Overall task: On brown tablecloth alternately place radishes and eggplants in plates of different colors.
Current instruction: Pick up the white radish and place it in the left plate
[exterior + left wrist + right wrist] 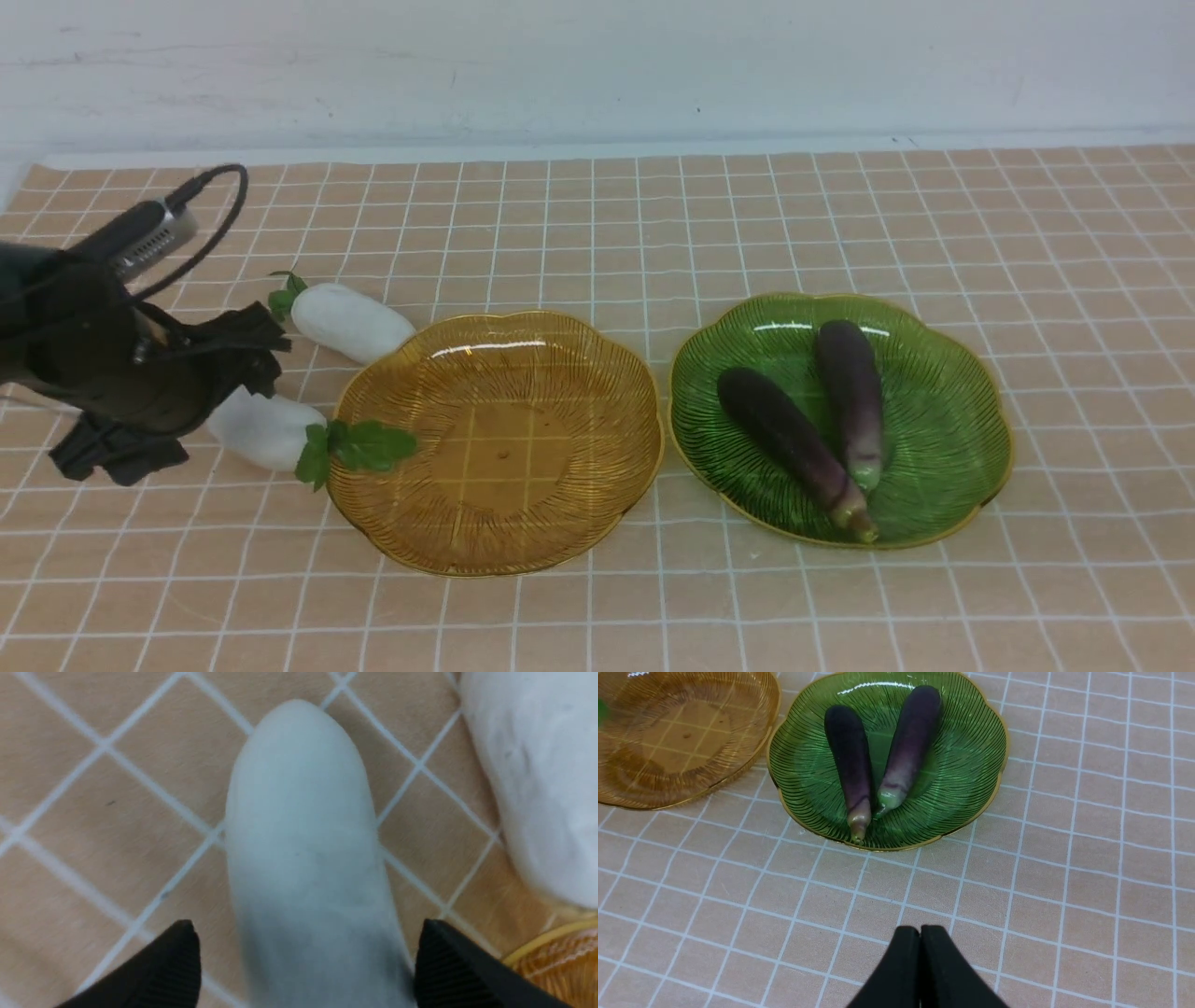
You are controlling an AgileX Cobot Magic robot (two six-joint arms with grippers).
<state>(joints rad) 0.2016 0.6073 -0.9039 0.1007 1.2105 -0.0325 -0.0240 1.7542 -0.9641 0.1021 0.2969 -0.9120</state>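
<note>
On the brown tablecloth (597, 233) two radishes lie left of the empty amber plate (495, 551). My left gripper (201, 411) is open, its jaws either side of the near radish (266, 431), whose leaves (359, 446) rest over the plate rim. In the left wrist view this radish (303, 835) lies between the fingertips (180, 952); one touches it, the other stands off. The far radish (350, 322) lies beside it (542, 779). Two eggplants (789, 434) (851, 387) lie in the green plate (934, 322). My right gripper (920, 927) is shut and empty, near the green plate (971, 765).
A white wall runs behind the cloth's far edge. The amber plate's rim (560, 961) lies close to my left gripper's finger. The two plates nearly touch in the middle. The right arm does not show in the front view.
</note>
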